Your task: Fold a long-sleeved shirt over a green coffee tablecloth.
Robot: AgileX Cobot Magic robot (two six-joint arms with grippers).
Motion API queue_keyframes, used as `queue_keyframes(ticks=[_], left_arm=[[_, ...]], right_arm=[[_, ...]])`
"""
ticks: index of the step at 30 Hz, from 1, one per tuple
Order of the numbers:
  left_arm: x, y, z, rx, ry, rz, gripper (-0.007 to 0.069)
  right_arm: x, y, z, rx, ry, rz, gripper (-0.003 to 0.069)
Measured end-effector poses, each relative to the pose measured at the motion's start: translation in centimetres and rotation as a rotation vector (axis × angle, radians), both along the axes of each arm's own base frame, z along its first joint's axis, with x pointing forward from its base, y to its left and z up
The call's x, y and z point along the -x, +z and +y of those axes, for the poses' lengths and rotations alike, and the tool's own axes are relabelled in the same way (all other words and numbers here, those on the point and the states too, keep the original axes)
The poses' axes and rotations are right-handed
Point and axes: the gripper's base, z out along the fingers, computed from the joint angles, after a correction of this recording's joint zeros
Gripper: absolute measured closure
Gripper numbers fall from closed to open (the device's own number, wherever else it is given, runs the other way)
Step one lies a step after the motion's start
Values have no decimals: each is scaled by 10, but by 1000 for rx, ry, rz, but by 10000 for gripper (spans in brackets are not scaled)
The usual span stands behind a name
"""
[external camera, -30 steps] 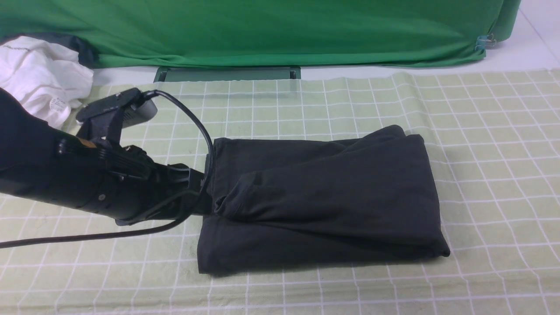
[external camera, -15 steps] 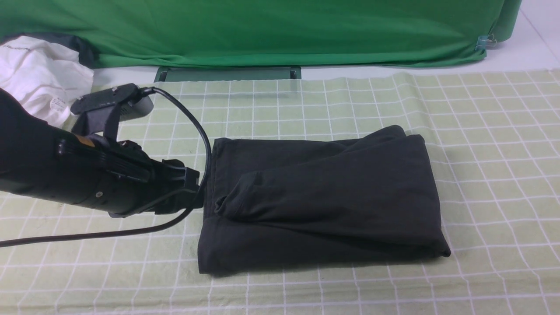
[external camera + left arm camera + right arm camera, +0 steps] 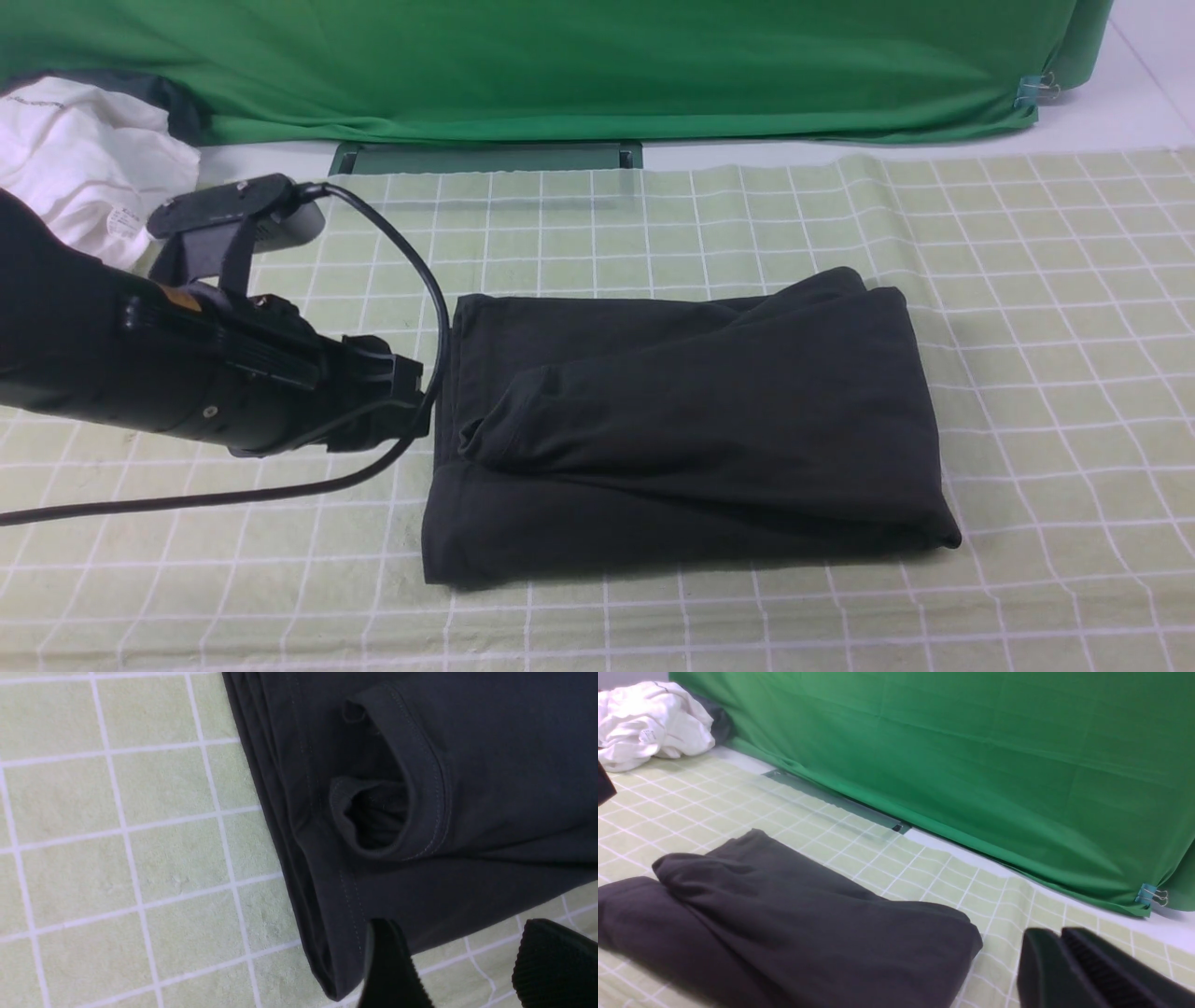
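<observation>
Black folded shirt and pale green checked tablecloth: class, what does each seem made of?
Black folded shirt: probably soft matte knit jersey, given its limp folds and stitched hem. Pale green checked tablecloth: apparently a napped, towel-like cloth with a fuzzy matte surface and white grid lines.

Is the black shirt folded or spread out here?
Folded. The shirt lies as a compact layered rectangle on the tablecloth, with stacked edges showing at its left side.

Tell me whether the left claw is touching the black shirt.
No. In the left wrist view, one finger of the open left claw overlaps the shirt edge; but the claw is above it, not touching.
</observation>
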Motion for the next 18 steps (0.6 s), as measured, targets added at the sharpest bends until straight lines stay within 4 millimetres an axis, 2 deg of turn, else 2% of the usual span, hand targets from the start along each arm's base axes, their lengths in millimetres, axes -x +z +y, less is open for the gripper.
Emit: queue_keyframes(ticks=[3,6,7,8,10,11,15,17,18], left_arm=[[0,1,-1,10,4,0,291],[1,2,-1,14,1,4,359],[1,4,-1,12,-10,12,419],[1,5,-1,10,-15,14,437],[1,17,-3,0,-51,20,554],[0,23,-3,1,-62,18,581],[-5,44,-4,-2,-78,-31,613],[-6,48,-4,-1,-78,-45,613],[-7,51,-4,-1,-78,-56,613]], right_arm=[[0,0,0,0,0,0,603],[0,0,0,0,0,0,595],[0,0,0,-1,0,0,589],[0,0,0,-1,0,0,586],[0,0,0,-1,0,-1,575],[1,0,0,-3,0,-4,572],[4,-1,-3,-28,-20,-58,564],[4,-4,-4,-39,-38,-85,562],[2,-15,-7,-55,-88,-130,559]])
